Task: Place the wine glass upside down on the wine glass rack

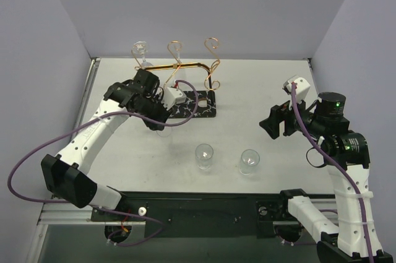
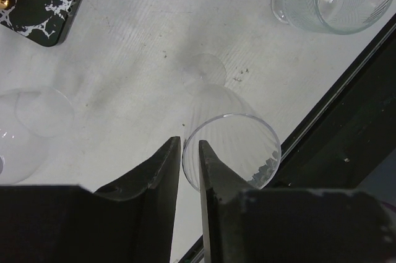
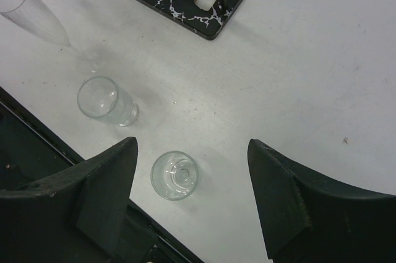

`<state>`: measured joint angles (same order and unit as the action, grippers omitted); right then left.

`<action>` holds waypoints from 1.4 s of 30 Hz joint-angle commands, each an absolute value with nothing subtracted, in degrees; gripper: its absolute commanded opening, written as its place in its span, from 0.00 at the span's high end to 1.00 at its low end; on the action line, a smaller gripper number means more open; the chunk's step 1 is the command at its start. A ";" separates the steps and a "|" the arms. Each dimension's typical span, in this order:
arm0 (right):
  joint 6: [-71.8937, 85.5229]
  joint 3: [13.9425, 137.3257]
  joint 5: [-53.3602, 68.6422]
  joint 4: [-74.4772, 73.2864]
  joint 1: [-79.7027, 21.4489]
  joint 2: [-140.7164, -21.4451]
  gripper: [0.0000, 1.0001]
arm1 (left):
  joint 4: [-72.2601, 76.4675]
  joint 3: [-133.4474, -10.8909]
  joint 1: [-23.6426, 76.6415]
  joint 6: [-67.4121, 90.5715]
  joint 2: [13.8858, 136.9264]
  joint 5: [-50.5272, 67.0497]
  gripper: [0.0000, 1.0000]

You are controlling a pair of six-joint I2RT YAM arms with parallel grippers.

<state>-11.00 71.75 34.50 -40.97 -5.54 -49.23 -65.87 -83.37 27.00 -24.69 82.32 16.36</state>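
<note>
White arms (image 1: 93, 136), black joints (image 1: 65, 179), purple cables (image 1: 46, 144)

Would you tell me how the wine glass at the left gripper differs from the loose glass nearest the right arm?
The wine glass has the left gripper closing on its rim; the loose glass is untouched. The wine glass stands upright, foot downward; the loose glass also stands upright, mouth up. The wine glass is near the rack base; the loose glass is nearer the table front edge. Both are clear glass.
</note>
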 commanded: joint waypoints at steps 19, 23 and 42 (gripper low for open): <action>-12.04 76.90 39.11 -42.36 -7.12 -51.59 0.32 | -79.19 -116.87 27.60 -28.65 79.28 15.01 1.00; -11.52 79.97 40.16 -43.85 -8.96 -53.70 0.31 | -78.58 -124.71 27.60 -27.69 78.31 22.83 1.00; -2.55 96.24 44.30 -41.22 -24.34 -68.90 0.36 | -38.15 -109.51 29.18 -7.03 73.56 35.51 1.00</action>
